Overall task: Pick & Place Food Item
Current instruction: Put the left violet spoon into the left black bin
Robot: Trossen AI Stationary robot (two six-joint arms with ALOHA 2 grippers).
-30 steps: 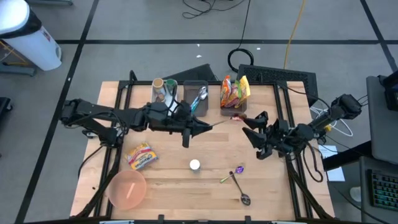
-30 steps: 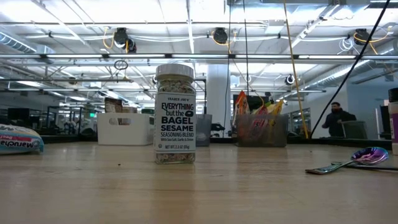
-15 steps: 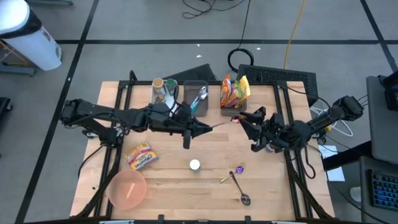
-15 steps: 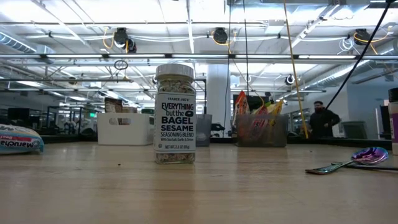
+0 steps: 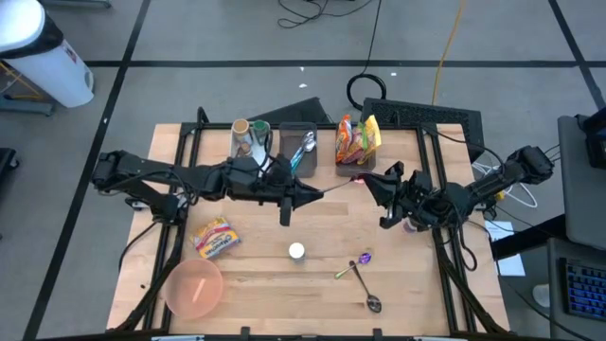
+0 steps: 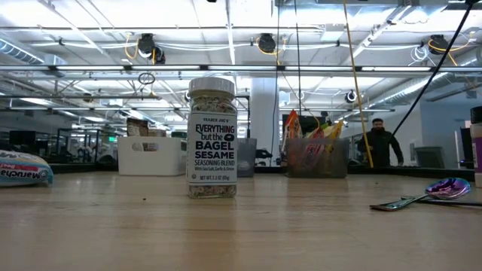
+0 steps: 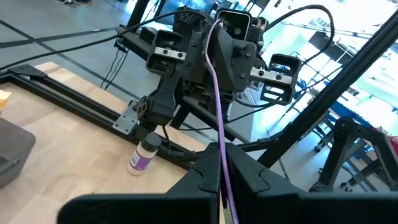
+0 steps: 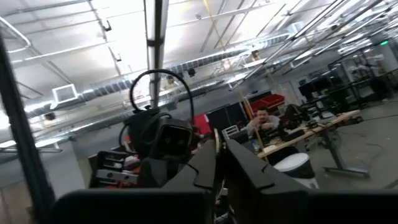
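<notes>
Right gripper (image 5: 369,182) is clenched on the far end of a thin purple strip (image 5: 339,188), while your left gripper (image 5: 317,194) pinches the near end. The strip is held between them above the back middle of the table (image 5: 256,284), just before the bin of snack packets (image 5: 357,142). It looks light, narrow and stiff, so take it close to an end with a firm pinch. What it is cannot be told. On the table, the seasoning jar (image 6: 212,139) reads "Trader Joe's Everything but the Bagel Sesame Seasoning Blend"; the noodle packet (image 6: 19,169) appears to read "Maruchan".
</notes>
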